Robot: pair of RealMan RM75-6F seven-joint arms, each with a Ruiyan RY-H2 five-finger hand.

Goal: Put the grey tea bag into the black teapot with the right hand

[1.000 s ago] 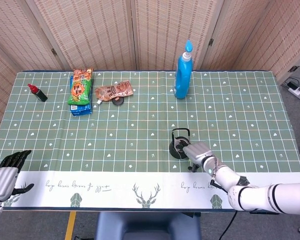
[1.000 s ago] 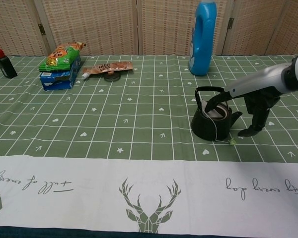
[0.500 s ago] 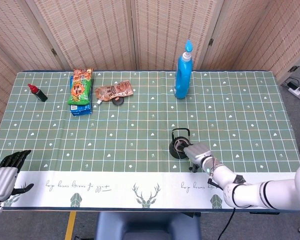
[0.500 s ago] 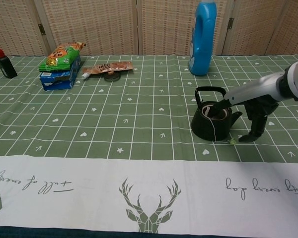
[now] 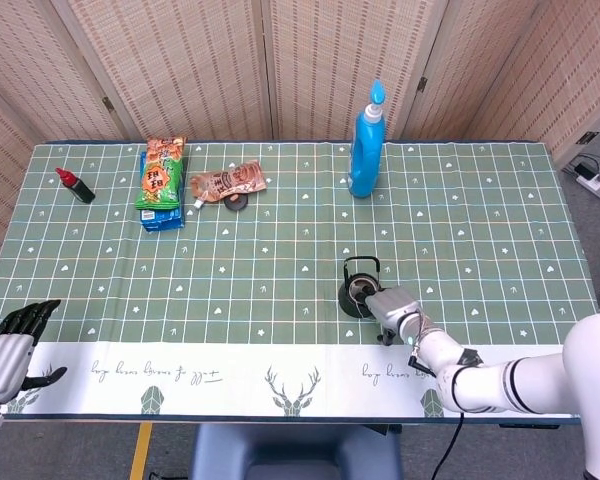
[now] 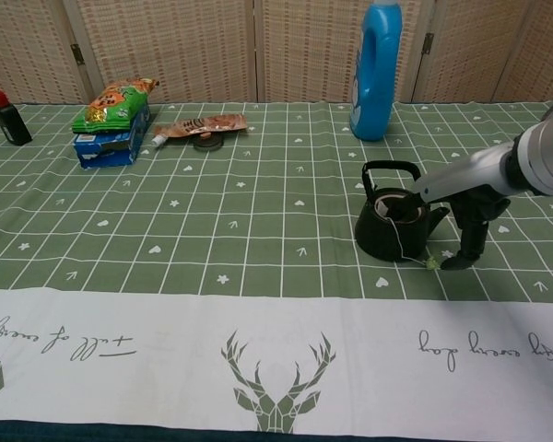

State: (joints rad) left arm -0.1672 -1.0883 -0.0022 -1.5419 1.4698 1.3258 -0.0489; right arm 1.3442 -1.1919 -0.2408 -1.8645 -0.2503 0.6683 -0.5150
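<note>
The black teapot [image 6: 387, 235] stands on the green cloth right of centre, also seen as the teapot [image 5: 359, 292] in the head view. The grey tea bag [image 6: 388, 208] lies in its mouth. Its thin string runs down the pot's front to a small tag [image 6: 431, 263] on the cloth. My right hand [image 6: 463, 204] is just right of the pot: the fingers reach over the rim into the pot, and the thumb points down to the cloth, apart from it. My left hand [image 5: 12, 348] rests with fingers spread at the table's near left corner, holding nothing.
A blue detergent bottle [image 6: 375, 69] stands behind the teapot. At the back left are a snack bag on a blue box [image 6: 111, 124], a brown pouch [image 6: 207, 124] with a dark lid, and a small red-capped bottle [image 6: 5, 115].
The tea bag was already in the pot's mouth and has sunk a little deeper. My right hand's fingers have lowered with it, and the hand moved slightly down. The left hand has not moved.
</note>
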